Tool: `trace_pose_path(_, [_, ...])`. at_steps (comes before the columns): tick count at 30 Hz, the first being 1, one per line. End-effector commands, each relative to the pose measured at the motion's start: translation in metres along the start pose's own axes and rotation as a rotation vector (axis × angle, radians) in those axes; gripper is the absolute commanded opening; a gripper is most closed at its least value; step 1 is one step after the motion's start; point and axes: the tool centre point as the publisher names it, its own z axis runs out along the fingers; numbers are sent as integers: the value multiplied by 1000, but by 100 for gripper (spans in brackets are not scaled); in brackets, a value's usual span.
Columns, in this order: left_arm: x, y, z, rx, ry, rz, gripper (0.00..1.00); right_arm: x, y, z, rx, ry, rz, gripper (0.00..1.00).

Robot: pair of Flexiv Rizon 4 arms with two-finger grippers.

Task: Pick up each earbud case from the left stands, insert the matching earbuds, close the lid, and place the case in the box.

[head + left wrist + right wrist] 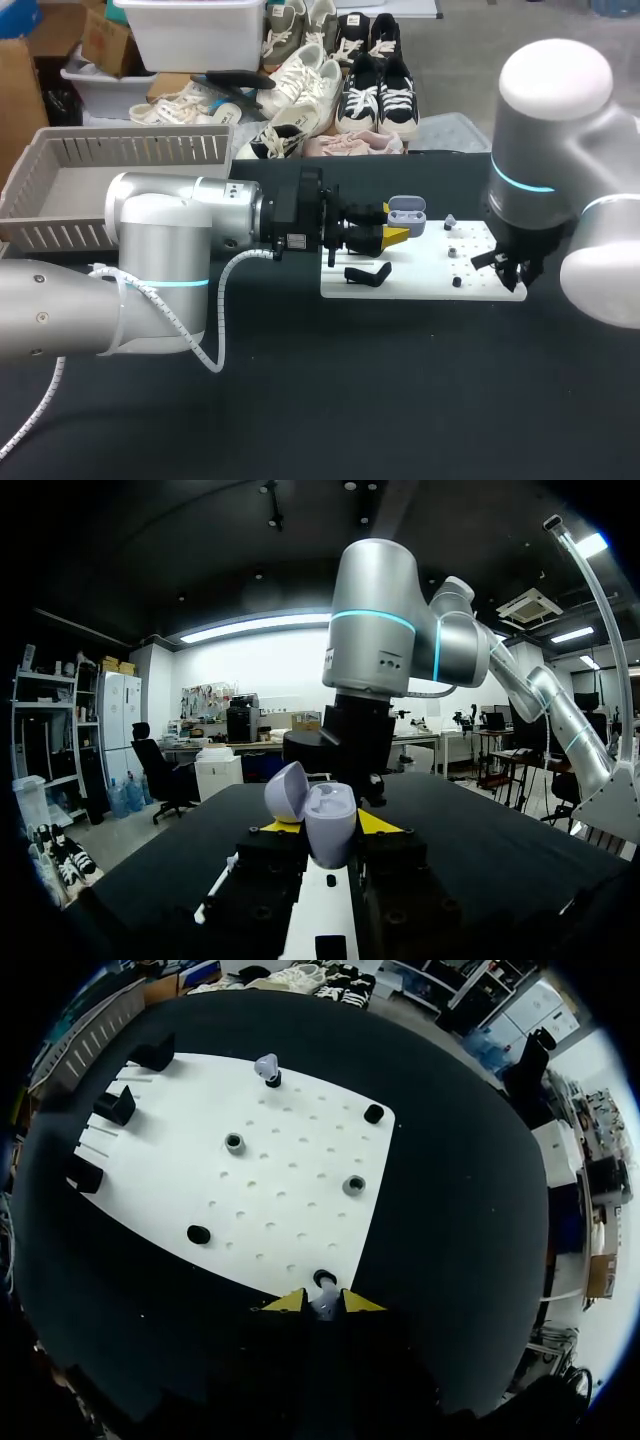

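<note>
A lilac earbud case (406, 211), its lid (286, 792) swung open, is seen grasped in the left claw (392, 237) and held above the far left part of a white board (420, 282) laid on the dark surface (350, 400). From the left wrist, the case (330, 822) is shown pinched between the two yellow tips of that claw (325, 832), with the hollow of the lower half turned up and the lid tilted back to one side.

The right claw (512, 268) is poised at the opposite end of the board, at its near corner. In the right wrist view its yellow tips (323, 1302) are drawn close together and clenched on a small pale earbud (322, 1307), just beside a black peg (323, 1278) at the board's edge.

A second earbud (266, 1064), also lilac, is perched on a peg at the far edge of the board (290, 1175), well apart from the right claw; it can be made out in the head view too (451, 219). Black stands (115, 1107) are lined along the board's left end, one of them (367, 273) lying just below the left claw in the head view.

The grey slatted box (130, 150) is set at the far left of the surface, behind the left arm.
</note>
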Motion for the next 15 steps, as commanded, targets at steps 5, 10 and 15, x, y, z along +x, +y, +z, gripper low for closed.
trace_pose_path(5, [0, -1, 0, -5, 0, 1, 0, 6, -1, -7, 11, -25, 10, 0])
trace_pose_path(10, [0, -1, 0, -5, 0, 1, 0, 8, -1, -15, 10, -35, 12, 0])
trace_pose_path(15, [0, -1, 0, -5, 0, 1, 0, 10, -3, -28, 3, -52, 12, 0])
